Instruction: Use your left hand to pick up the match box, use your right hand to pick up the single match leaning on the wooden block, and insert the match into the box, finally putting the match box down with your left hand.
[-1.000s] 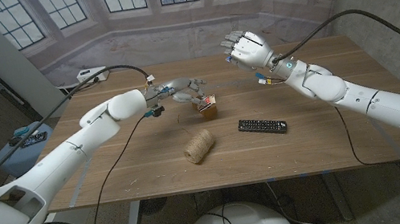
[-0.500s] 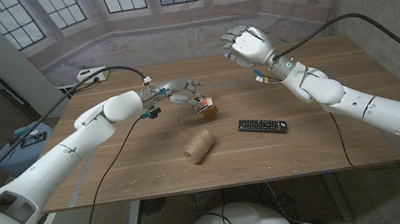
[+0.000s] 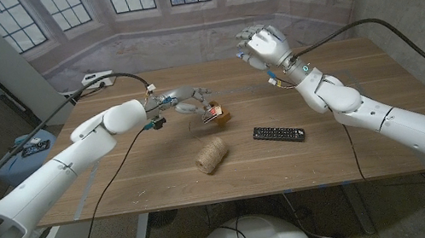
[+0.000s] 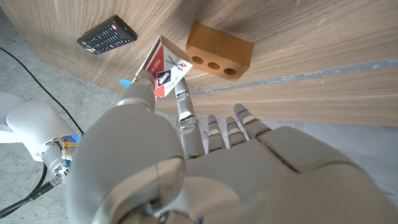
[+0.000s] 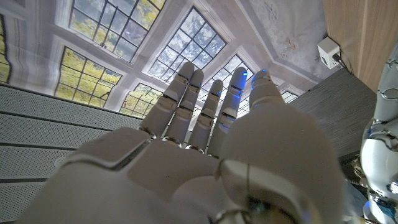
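My left hand [image 3: 182, 101] is over the middle of the table and pinches the small red-and-white match box [image 3: 212, 113] between thumb and a finger; the box [image 4: 164, 67] is tilted. Just beside it the brown wooden block [image 3: 222, 118] with holes in its side [image 4: 219, 51] lies on the table. I see no match leaning on the block. My right hand [image 3: 262, 45] is raised above the table's far right part; its fingers [image 5: 205, 112] are stretched out side by side with nothing showing in them.
A black remote control [image 3: 278, 134] lies right of centre, also in the left wrist view [image 4: 107, 35]. A spool of twine [image 3: 211, 155] lies in front of the block. A white socket box [image 3: 96, 79] sits past the table's far left corner.
My left hand has drawn the match box slightly to the left, off the block. My right hand has turned a little in place.
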Controlling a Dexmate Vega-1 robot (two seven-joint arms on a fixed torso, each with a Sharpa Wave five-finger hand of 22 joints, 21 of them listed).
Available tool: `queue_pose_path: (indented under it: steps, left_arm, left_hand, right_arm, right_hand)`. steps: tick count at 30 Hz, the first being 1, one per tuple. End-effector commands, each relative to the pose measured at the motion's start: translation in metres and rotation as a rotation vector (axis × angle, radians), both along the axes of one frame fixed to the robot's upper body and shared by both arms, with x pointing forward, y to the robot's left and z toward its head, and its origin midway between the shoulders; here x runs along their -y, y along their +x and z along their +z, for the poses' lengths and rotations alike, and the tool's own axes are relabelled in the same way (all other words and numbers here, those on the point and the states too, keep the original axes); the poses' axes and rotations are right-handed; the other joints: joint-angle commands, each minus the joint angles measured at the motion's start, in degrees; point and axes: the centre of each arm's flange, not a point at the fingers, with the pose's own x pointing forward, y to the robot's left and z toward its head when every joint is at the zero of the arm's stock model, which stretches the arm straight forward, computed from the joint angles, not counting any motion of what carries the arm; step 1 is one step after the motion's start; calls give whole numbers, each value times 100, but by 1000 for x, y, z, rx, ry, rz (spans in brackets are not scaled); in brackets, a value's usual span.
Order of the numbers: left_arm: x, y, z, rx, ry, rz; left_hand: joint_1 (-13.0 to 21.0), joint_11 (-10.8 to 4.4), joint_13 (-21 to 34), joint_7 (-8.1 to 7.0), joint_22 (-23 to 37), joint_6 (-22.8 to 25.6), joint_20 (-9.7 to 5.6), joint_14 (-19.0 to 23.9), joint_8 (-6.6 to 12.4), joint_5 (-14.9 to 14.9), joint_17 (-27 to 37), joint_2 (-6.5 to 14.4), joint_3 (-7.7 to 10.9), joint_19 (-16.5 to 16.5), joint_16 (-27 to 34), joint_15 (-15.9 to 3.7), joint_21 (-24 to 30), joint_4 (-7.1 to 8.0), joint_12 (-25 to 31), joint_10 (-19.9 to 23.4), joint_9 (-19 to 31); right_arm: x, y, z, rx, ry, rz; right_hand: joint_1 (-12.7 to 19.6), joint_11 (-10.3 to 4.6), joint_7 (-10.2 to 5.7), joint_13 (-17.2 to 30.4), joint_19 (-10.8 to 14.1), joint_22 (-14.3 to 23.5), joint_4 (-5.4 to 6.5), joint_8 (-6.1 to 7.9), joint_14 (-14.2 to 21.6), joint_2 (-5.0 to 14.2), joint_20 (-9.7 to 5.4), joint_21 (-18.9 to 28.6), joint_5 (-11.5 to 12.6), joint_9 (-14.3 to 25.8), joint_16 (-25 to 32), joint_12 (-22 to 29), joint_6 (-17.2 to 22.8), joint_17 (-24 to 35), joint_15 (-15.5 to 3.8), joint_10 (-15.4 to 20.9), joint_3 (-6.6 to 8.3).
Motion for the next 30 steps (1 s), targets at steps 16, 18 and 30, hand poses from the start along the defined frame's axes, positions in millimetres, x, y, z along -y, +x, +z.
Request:
queue_pose_path:
  steps: [16,18,30]
  left_arm:
    - [-21,-18,-11,-3,0,69]
    - [-25,-19,-12,-4,0,78]
    - [-41,-26,-14,4,2,118]
  left_hand:
    - [-33,-1,11,-5,16,11,-10,-39,13,-18,10,13,-4,-17,28,-1,29,-9,24,-29,10]
    - [-33,2,11,-4,16,8,-12,-41,12,-19,10,13,-4,-19,27,0,29,-9,24,-30,10]
    - [-36,-3,11,1,16,11,-8,-34,15,-20,10,15,-4,-19,30,-2,30,-9,23,-34,10]
  right_arm:
    - [5,0,7,-71,210,111]
    - [7,0,7,-79,224,119]
    - [18,1,9,-139,330,133]
  right_hand:
    - [-63,27,58,17,10,7,12,-32,-22,-5,-342,31,-13,12,46,29,-56,50,-772,29,-49]
    - [-65,32,57,17,10,8,13,-30,-24,0,-342,31,-14,11,49,29,-54,54,-772,30,-50]
    - [-107,38,99,15,-1,8,22,-46,-59,-22,-340,27,-27,3,38,26,-90,54,-735,25,-77]
